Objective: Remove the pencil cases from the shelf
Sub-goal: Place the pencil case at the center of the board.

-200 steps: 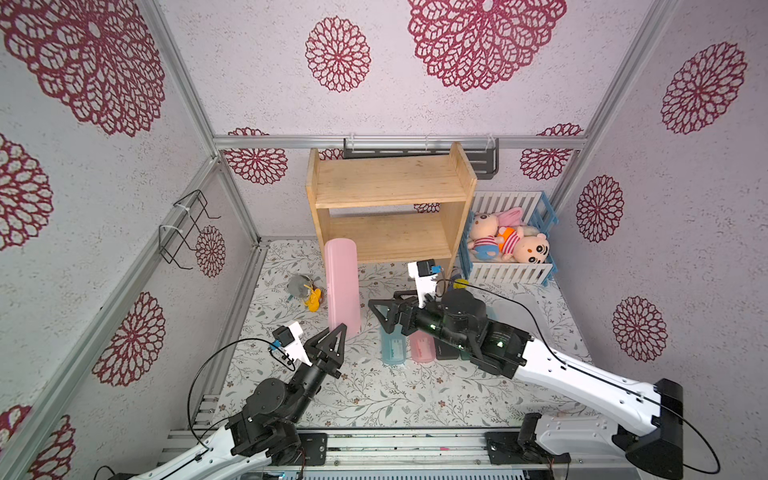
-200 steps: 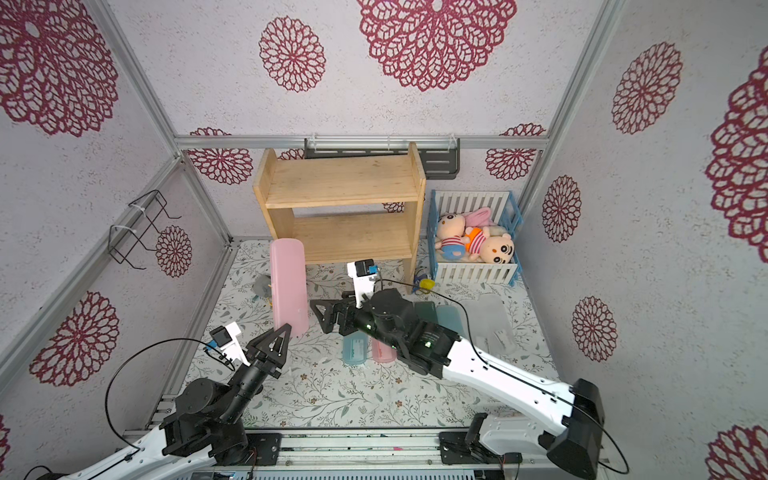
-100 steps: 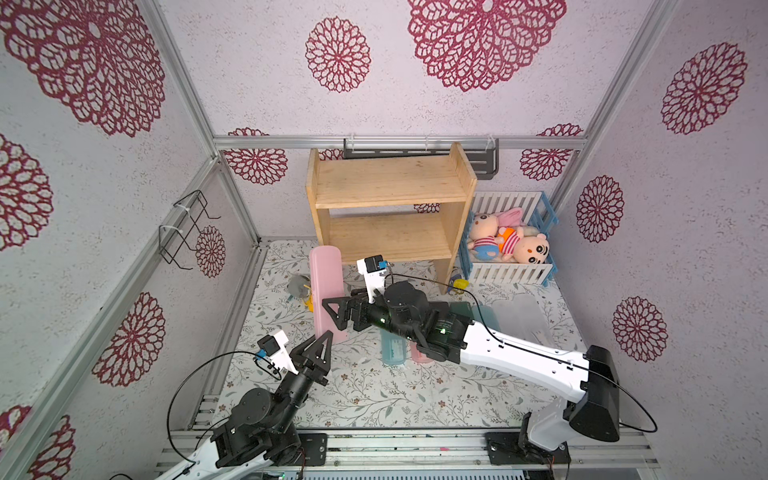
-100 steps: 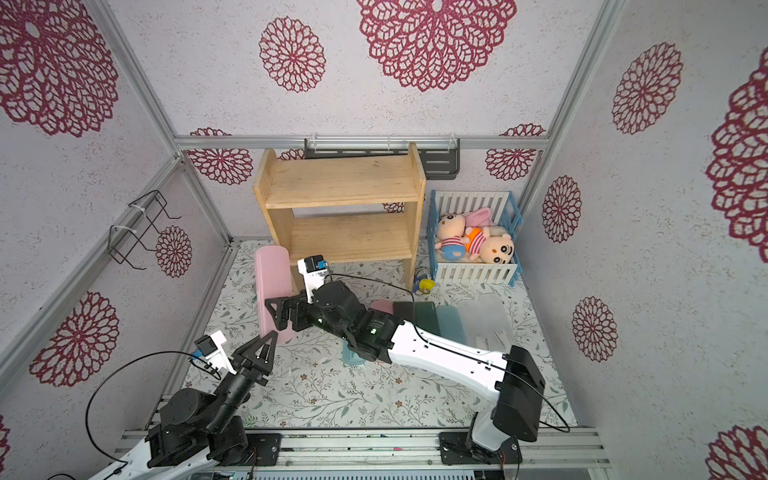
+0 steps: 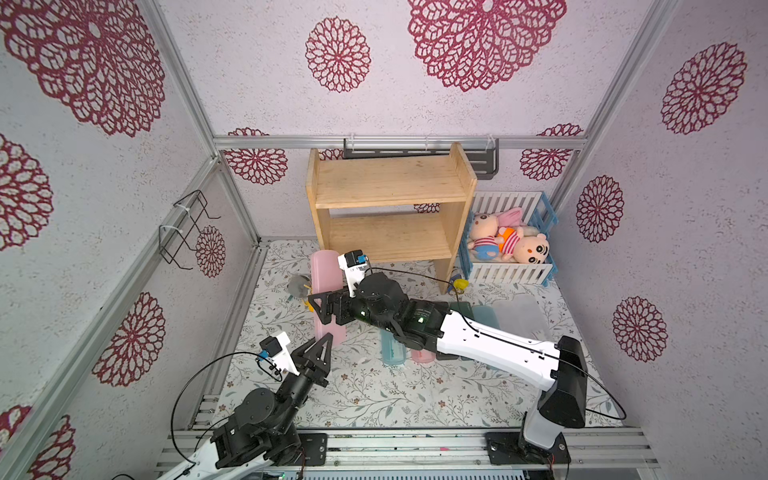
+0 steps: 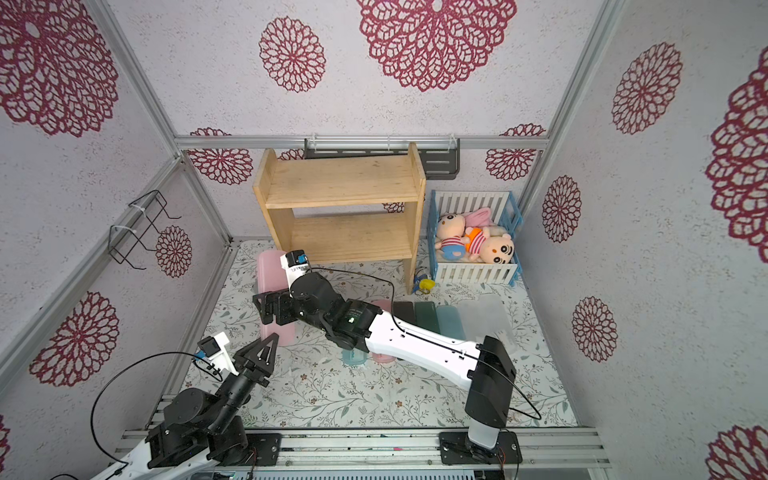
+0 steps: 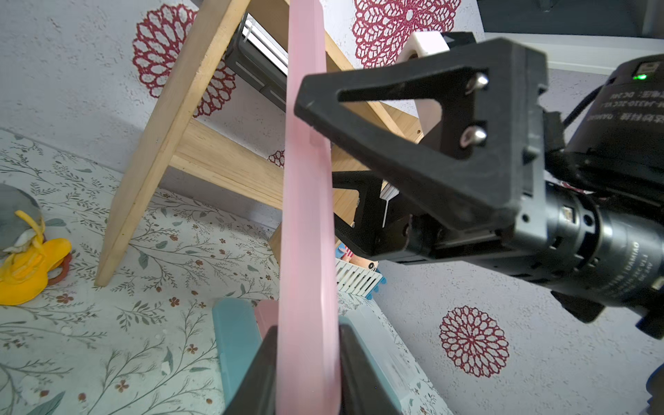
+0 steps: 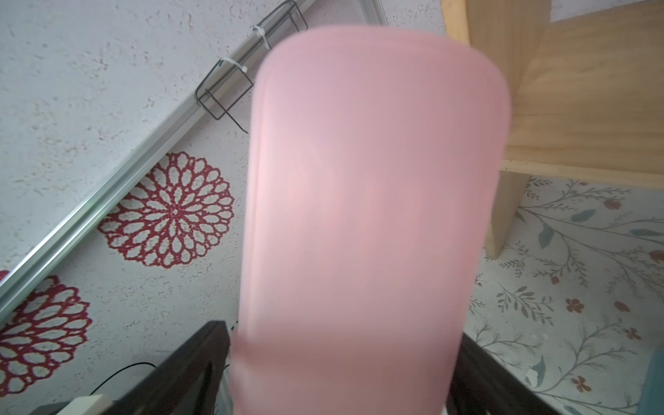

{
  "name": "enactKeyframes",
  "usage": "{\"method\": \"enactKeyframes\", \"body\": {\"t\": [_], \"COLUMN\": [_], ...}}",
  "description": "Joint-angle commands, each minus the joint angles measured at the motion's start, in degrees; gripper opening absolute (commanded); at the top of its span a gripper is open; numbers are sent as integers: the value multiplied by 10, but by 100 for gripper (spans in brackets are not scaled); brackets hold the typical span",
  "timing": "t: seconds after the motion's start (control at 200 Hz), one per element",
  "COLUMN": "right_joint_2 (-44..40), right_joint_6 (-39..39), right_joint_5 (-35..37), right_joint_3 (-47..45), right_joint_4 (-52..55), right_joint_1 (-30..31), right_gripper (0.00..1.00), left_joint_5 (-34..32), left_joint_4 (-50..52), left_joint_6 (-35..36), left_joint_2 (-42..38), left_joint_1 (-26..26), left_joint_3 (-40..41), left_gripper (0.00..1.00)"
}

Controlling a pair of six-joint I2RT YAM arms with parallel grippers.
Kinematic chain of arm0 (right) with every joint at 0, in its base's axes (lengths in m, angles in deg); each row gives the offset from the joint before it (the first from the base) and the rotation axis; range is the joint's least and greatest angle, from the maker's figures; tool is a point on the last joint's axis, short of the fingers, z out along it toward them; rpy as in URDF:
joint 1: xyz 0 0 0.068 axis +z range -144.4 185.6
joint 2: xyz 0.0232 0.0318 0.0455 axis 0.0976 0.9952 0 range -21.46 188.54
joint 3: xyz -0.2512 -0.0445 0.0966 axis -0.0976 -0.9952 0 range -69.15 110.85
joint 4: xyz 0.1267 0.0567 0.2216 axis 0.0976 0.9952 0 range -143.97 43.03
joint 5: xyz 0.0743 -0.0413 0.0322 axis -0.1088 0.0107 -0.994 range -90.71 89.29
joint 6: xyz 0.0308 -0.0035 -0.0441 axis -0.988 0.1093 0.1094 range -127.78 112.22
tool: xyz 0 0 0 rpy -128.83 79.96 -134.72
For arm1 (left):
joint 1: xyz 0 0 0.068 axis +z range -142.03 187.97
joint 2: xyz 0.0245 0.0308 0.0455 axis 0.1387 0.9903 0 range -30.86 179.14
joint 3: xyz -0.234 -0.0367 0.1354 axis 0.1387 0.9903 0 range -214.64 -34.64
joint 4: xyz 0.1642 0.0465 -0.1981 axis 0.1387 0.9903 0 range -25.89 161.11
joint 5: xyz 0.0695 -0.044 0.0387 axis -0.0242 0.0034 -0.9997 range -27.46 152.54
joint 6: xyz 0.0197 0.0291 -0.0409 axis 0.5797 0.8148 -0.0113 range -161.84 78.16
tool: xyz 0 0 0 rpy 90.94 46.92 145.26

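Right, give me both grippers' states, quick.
Left gripper: shut on the pink case.
Right gripper: jaws either side of the same case; whether it grips cannot be told.

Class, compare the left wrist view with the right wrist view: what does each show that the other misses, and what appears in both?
Only the left wrist view: the pink pencil case edge-on, its near end clamped in the left tool, plus a yellow toy and the white slatted crib. Only the right wrist view: the case's broad flat face and the wire wall rack. Both: the pink case, the wooden shelf and the floral mat.
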Motion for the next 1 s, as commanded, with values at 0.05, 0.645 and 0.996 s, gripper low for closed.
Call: {"method": "enactKeyframes", "body": {"t": [0.05,0.645,0.996], "right_joint_2": [19,-54,71], "right_joint_6": [12,-44,-70], "right_joint_5": [29,61,15], "right_joint_3": [48,-157,-116], "right_joint_4": [39,41,17], "right_joint_1": [5,-58,-81], "right_gripper": [77,72,75], "left_joint_5": [4,-218,-269], "left_joint_4": [3,158,114], "left_joint_6": [1,11,98], "left_joint_2": [7,43,93], "left_joint_1": [-6,-6,-4], "left_joint_3": [-3,-82,-88], "left_gripper": [0,97,97]}}
